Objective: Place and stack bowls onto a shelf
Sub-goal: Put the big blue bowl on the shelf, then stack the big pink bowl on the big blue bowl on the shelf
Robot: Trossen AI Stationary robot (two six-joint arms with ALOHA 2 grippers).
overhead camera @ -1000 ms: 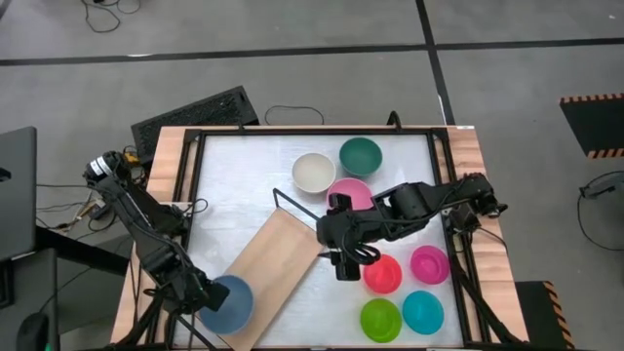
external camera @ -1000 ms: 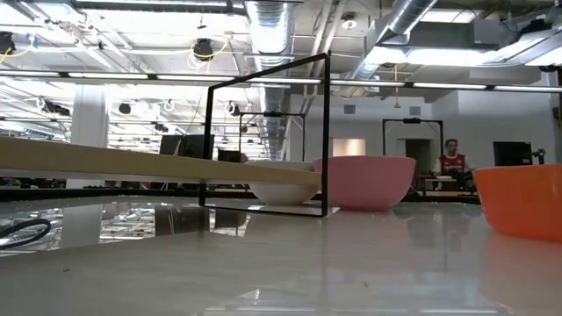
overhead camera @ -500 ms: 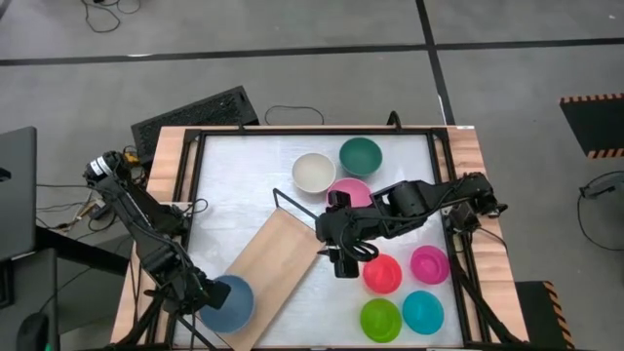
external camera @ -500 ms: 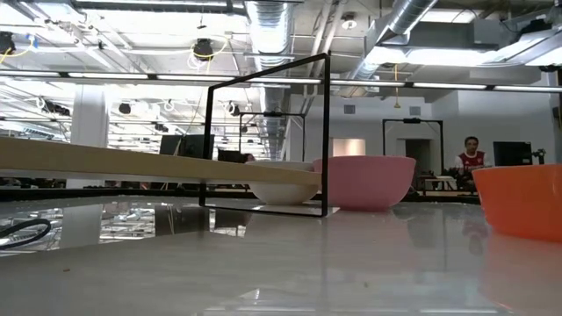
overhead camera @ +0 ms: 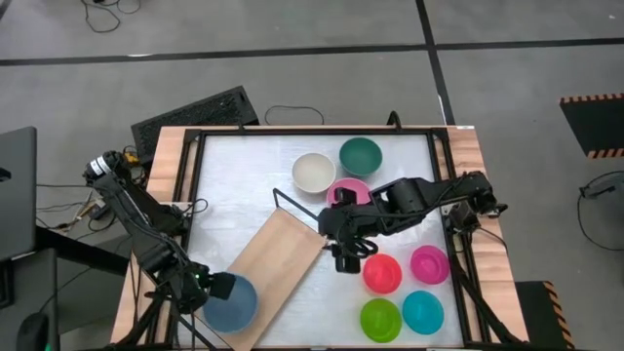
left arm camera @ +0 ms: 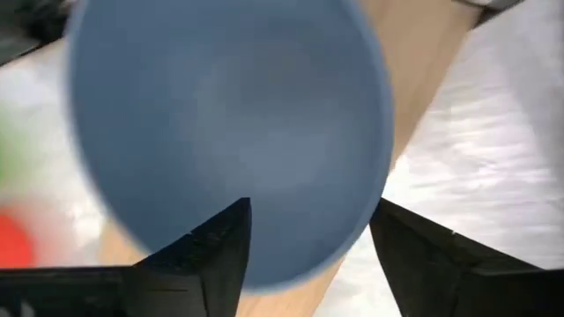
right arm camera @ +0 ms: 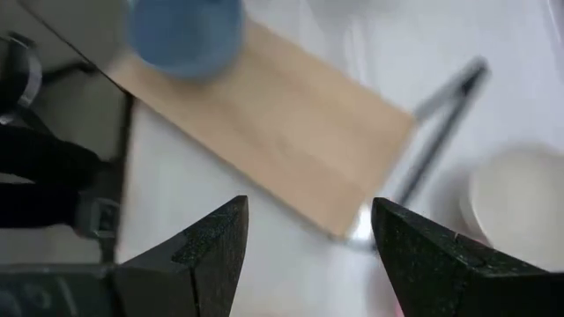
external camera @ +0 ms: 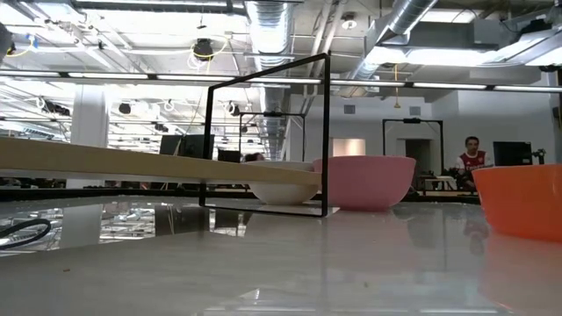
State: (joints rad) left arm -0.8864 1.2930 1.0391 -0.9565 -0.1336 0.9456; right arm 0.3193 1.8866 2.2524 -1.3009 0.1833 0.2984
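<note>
A navy blue bowl point(overhead camera: 232, 303) sits upright on the near-left end of the light-wood shelf point(overhead camera: 276, 261), which lies slantwise across the table. My left gripper point(overhead camera: 214, 288) is open at the bowl's left rim point(left arm camera: 291, 269), one finger over the bowl and one outside it. My right gripper point(overhead camera: 343, 259) hangs open above the table by the shelf's far-right end. Cream-white point(overhead camera: 313, 172), dark green point(overhead camera: 360, 156) and pink point(overhead camera: 351, 189) bowls stand at the back. Red point(overhead camera: 382, 274), magenta point(overhead camera: 429, 264), lime point(overhead camera: 380, 319) and cyan point(overhead camera: 422, 311) bowls stand at the near right.
The shelf's black wire frame point(overhead camera: 284, 201) rises at its far end beside the cream-white bowl. A black rail point(overhead camera: 312, 130) runs around the white tabletop. In the low view the shelf board point(external camera: 132, 162) stands raised above the table, with the pink bowl point(external camera: 364, 182) behind it.
My left gripper has opened and let go of the navy blue bowl's rim, rolling a little at the wrist. The bowl stays on the shelf's near-left end.
</note>
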